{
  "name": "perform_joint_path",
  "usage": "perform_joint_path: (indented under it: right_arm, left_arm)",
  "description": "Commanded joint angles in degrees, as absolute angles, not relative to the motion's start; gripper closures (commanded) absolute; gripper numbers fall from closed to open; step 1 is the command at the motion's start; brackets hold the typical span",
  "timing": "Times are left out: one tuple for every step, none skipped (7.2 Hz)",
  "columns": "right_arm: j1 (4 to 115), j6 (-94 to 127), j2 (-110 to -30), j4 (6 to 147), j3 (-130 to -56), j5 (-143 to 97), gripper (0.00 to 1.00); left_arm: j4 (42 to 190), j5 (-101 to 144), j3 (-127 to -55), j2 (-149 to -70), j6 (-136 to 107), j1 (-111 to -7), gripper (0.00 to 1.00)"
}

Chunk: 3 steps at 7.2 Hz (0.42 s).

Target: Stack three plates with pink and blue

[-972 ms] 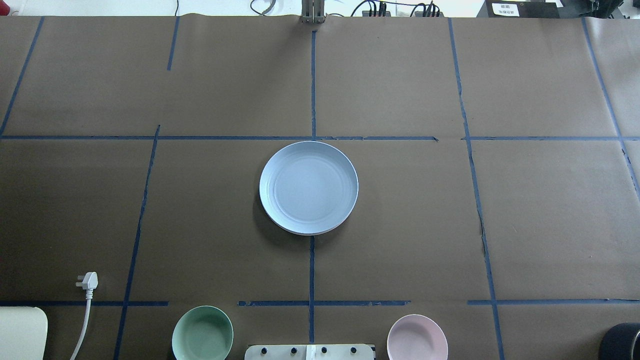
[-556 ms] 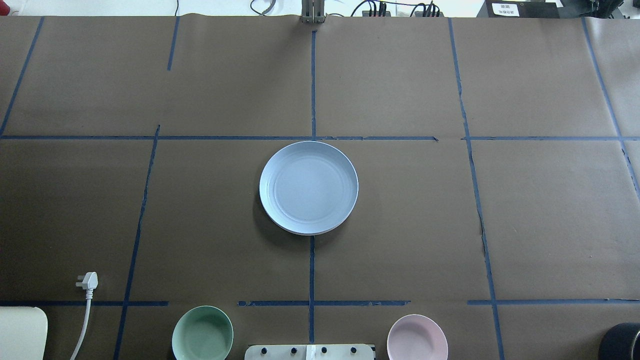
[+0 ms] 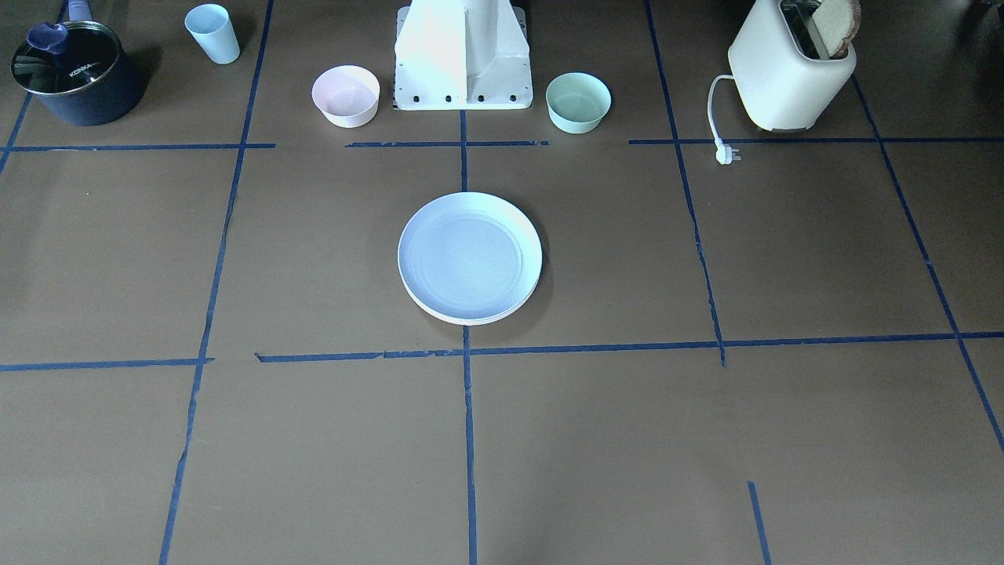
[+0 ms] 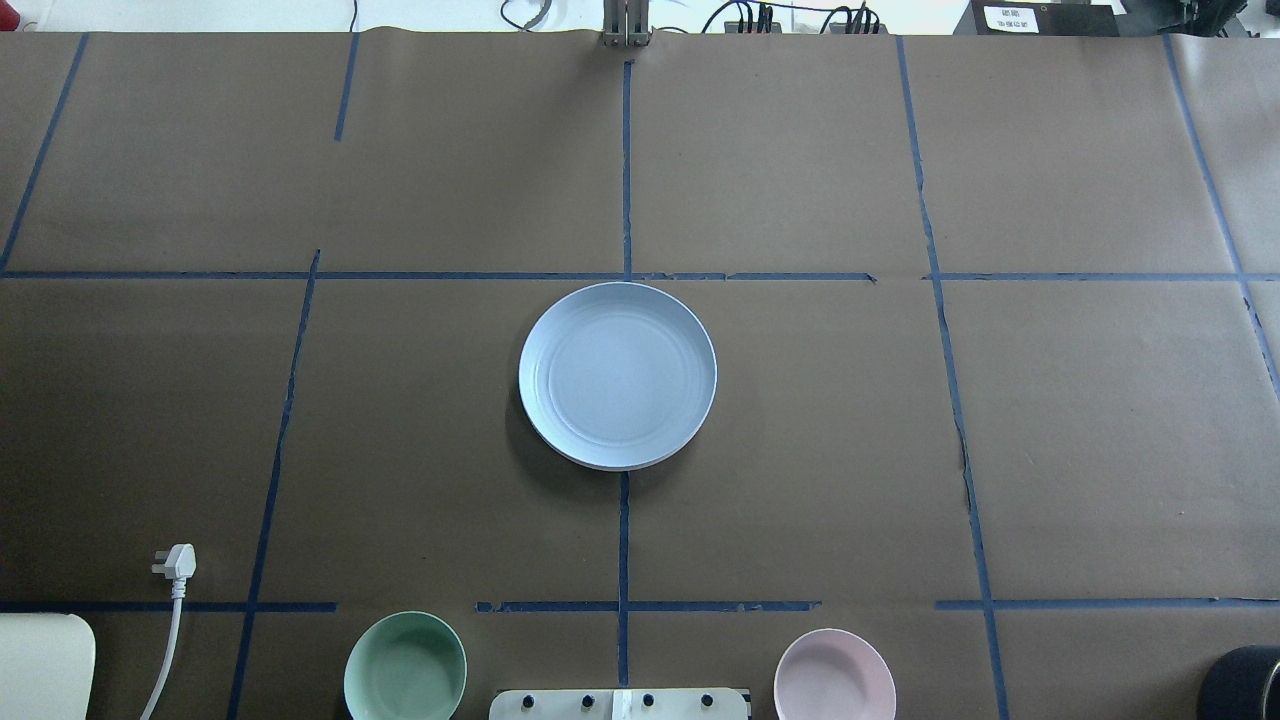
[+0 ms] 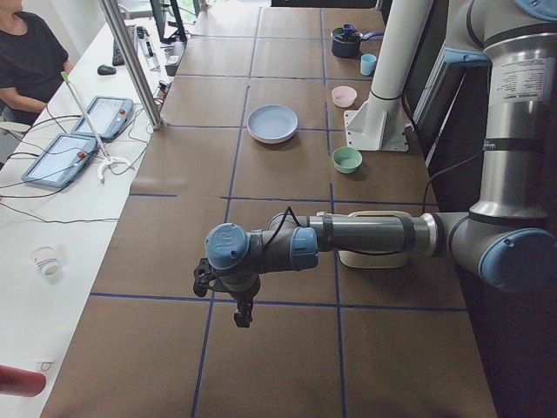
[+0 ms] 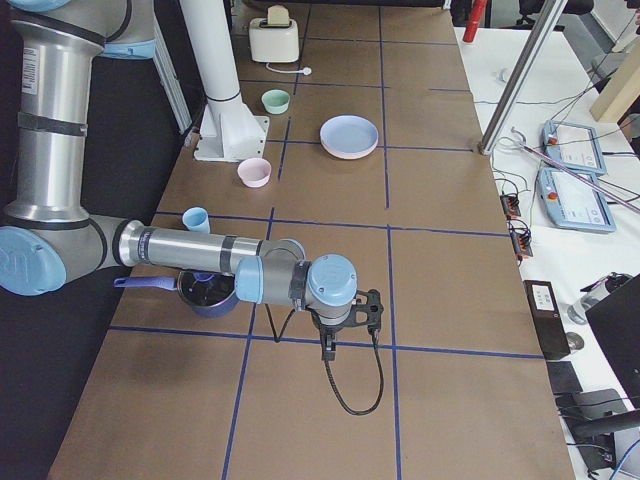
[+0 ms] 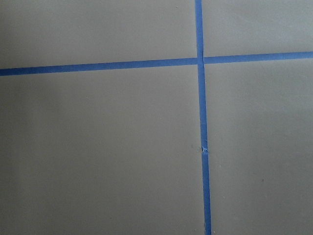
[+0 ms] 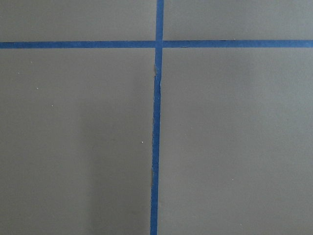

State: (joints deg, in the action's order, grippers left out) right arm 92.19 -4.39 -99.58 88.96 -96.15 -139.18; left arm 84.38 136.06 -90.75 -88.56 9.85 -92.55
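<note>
The light blue plate (image 4: 617,375) lies at the table's middle, on top of a stack; it also shows in the front view (image 3: 469,255). A cream rim (image 3: 471,320) shows under its near edge there. The pink plate is hidden from me. My left gripper (image 5: 242,318) hangs high over bare paper at the table's left end, far from the stack. My right gripper (image 6: 325,352) hangs over the right end. Both show only in the side views, and both are open. The wrist views show only paper and blue tape.
A mint-green bowl (image 4: 405,667) and a small pink bowl (image 4: 834,675) flank the robot base (image 3: 463,55). A toaster (image 3: 788,67) with its plug (image 4: 178,562) stands on my left. A dark pot (image 3: 74,72) and a blue cup (image 3: 212,33) stand on my right.
</note>
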Motion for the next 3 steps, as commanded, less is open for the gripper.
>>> perform_joint_path:
  right_arm:
    - [92.2, -4.4, -99.6, 88.9, -96.2, -139.2, 0.0]
    - [92.2, -4.5, -99.6, 88.9, -96.5, -139.1, 0.0]
    - [92.2, -4.5, -99.5, 88.9, -96.5, -139.1, 0.0]
  left_arm:
    - [84.4, 136.1, -90.7, -88.6, 9.9, -92.5, 0.0]
    - [84.4, 136.1, -90.7, -88.6, 9.8, -92.5, 0.0]
    - [84.4, 136.1, -90.7, -88.6, 9.8, -92.5, 0.0]
